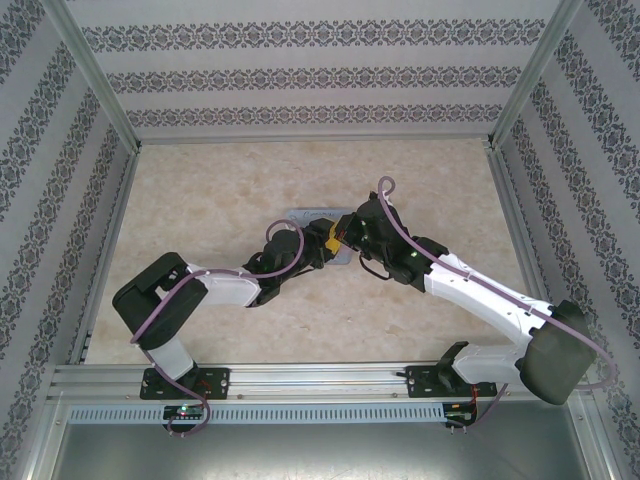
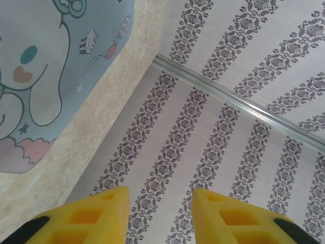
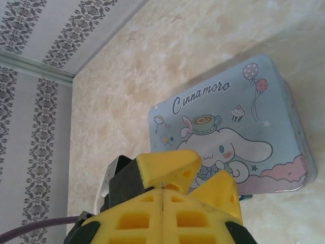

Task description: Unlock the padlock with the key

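The task looks to be at the stage of bringing the key to the lock. Both arms meet mid-surface above a pastel cartoon tin [image 3: 228, 137].

The right end effector [image 3: 162, 199] has its yellow fingers pressed flat together. Whether the key is pinched in that seam cannot be told; no key can be made out.

The left end effector [image 2: 160, 197] stands apart with nothing between its fingers. It points towards the patterned wall, with the tin off to its left.

The padlock is not clear either. A small bluish-dark bit [image 3: 246, 197] peeking out at the tin's near edge, just right of the right fingers, may be it.

The next move probably calls for the left arm to close at the right fingertips and the right then to open, most likely a handover.

Another yellow finger [image 3: 167, 166] on a dark mount, apparently the left arm's, sits just beyond the right fingertips. It crowds the approach and hides the lock.
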